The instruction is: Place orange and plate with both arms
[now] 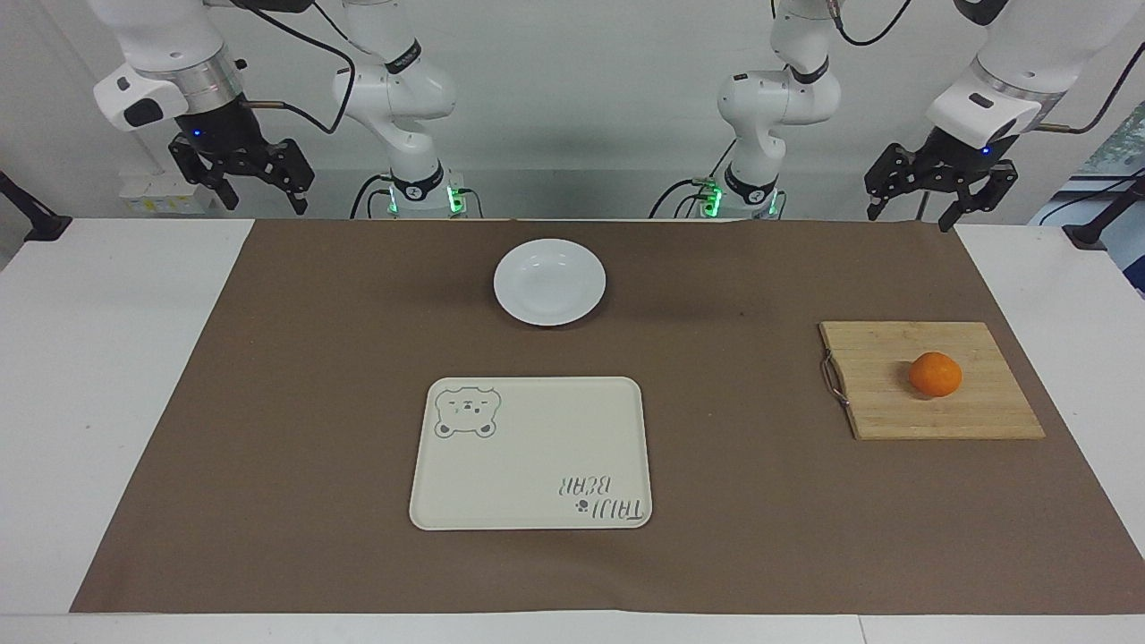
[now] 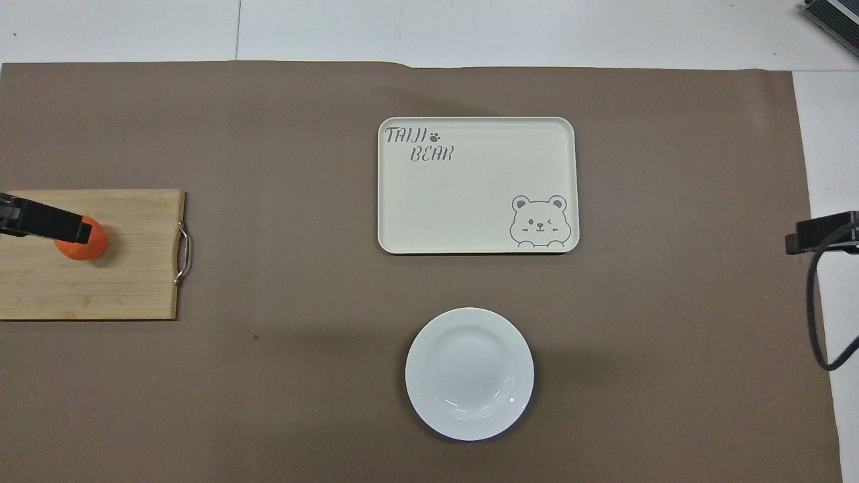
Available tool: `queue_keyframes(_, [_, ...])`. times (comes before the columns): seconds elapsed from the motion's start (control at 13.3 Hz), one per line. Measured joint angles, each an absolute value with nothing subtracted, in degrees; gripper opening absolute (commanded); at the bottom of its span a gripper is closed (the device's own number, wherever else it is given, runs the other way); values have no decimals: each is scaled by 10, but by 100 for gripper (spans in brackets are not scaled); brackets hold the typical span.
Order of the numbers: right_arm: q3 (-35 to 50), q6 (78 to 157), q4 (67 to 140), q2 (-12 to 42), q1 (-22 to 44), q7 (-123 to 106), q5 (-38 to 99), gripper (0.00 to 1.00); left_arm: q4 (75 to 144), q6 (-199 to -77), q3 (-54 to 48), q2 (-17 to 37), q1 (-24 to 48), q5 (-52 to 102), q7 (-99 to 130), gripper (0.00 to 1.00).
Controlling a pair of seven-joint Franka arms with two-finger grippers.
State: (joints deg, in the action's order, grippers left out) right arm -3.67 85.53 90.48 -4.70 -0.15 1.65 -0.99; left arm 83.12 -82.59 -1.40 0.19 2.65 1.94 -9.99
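Your surface is laid out: the plate [image 1: 549,281] sits near the robots, the orange [image 1: 936,374] on the cutting board [image 1: 975,416]. Both the left gripper [image 1: 939,188] and right gripper [image 1: 241,174] hang raised, fingers released. Bring the left gripper down squarely over the orange.

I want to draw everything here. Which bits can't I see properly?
- Orange: in the overhead view the left gripper, raised above it, covers its top.
- Cutting board: overhead view, cut off by the picture's edge.
- Right gripper: overhead view, only a tip shows at the edge.
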Motion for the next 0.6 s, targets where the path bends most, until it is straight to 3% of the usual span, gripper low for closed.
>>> queue_keyframes(0.6, [-52, 855, 907, -47, 12, 16, -10, 100, 897, -901, -6, 5, 12, 19, -100, 100])
